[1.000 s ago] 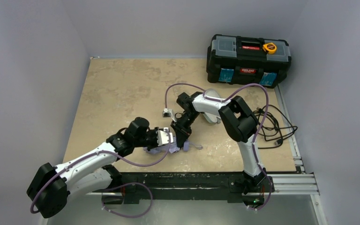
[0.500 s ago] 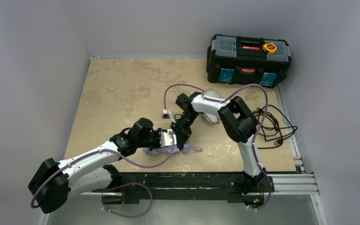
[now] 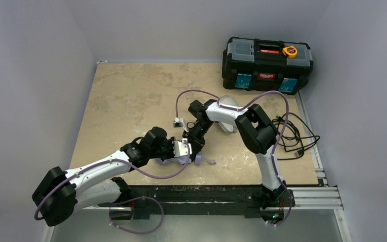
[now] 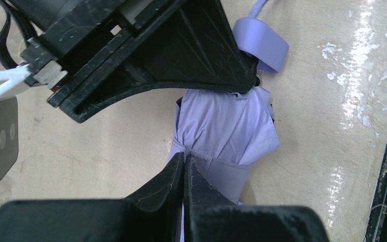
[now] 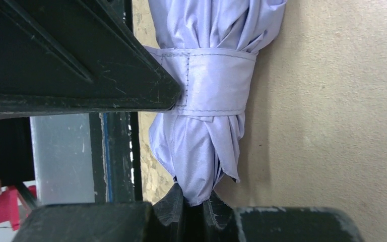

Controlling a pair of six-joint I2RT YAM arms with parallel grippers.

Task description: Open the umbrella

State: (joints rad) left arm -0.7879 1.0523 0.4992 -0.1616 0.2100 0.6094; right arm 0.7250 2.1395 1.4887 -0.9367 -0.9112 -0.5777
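The folded lavender umbrella (image 3: 177, 162) lies near the table's front edge, its canopy bound by a lavender strap (image 5: 216, 80). My right gripper (image 5: 194, 201) is shut on one end of the bundled canopy (image 4: 232, 126). The wrist loop (image 4: 262, 43) shows just beyond that gripper (image 4: 252, 83) in the left wrist view. My left gripper (image 4: 184, 157) is shut, its tips pressed against the end of the strap (image 4: 221, 174). Whether any fabric is caught between them cannot be told. In the right wrist view the left gripper (image 5: 175, 98) comes in from the side and touches the strap's stitched tab.
A black toolbox (image 3: 267, 63) with a yellow tape measure (image 3: 289, 51) on top stands at the back right. Black cables (image 3: 293, 133) lie along the right edge. A pale round object (image 3: 227, 126) sits under the right forearm. The black frame rail (image 3: 201, 194) runs close to the umbrella.
My left arm has barely moved, and its jaws have closed at the strap. The right gripper has kept its hold on the umbrella in place.
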